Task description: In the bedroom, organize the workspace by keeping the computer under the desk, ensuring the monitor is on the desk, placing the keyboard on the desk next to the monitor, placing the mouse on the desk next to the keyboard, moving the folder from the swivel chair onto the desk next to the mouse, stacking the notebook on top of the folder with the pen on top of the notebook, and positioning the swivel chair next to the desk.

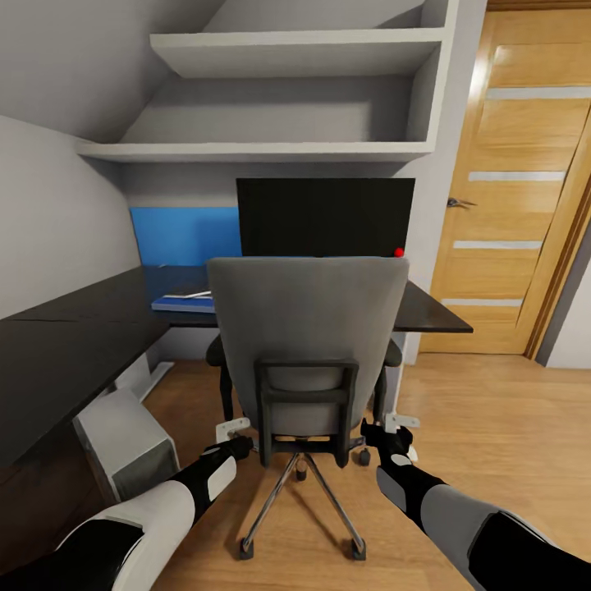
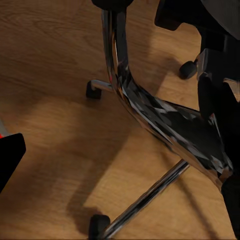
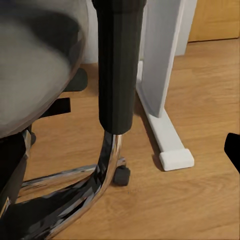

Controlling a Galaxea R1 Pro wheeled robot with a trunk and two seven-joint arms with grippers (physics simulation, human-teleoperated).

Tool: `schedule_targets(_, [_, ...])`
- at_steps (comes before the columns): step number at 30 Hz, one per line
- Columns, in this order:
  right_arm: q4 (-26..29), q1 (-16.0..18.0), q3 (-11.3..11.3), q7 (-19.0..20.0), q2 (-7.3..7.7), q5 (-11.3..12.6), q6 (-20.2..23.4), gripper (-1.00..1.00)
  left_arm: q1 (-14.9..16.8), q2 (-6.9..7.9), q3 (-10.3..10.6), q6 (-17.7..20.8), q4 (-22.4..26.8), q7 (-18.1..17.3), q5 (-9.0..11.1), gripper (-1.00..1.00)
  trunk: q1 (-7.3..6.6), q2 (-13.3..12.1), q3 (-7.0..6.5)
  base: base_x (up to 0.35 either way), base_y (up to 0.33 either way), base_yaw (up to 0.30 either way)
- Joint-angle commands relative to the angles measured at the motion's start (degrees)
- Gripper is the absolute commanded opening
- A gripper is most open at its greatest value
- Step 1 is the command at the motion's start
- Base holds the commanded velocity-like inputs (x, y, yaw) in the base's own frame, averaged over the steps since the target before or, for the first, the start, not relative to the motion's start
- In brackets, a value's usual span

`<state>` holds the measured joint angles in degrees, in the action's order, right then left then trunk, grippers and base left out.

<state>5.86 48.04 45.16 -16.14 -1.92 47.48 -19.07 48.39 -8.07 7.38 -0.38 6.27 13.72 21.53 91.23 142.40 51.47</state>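
The grey swivel chair stands with its back to me, pushed up to the black desk. Its chrome star base and dark armrest post show close up. The black monitor stands on the desk behind it. At the desk's back corner lies the blue folder, with what looks like the dark notebook on it. The silver computer sits under the desk. My left gripper and right gripper flank the chair low down, both open. Keyboard, mouse and pen are hidden.
A white desk leg with a flat foot stands just right of the chair. A blue wall panel and white shelves sit above the desk. A wooden door is at the right, with open wood floor before it.
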Motion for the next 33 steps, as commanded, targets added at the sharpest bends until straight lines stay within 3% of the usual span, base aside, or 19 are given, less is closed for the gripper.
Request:
schedule_targets(1, [0.02,0.04,0.63,-0.2,-0.01,0.33,-0.09,1.0,0.04,-0.01,0.97,-0.02,0.06,0.26,0.53,1.0,-0.01,0.02,0.05,0.044,0.0,0.0])
schedule_targets(8, [0.02,0.04,0.63,-0.2,-0.01,0.33,-0.09,1.0,0.04,0.02,0.97,-0.06,0.06,0.24,0.53,1.0,-0.01,0.02,0.05,-0.119,0.0,0.0])
schedule_targets(33, [-0.04,0.04,0.62,-0.2,-0.01,0.33,-0.09,1.0,0.04,0.04,0.96,-0.15,-0.3,0.26,0.53,1.0,-0.01,0.02,0.05,-0.33,0.0,0.0])
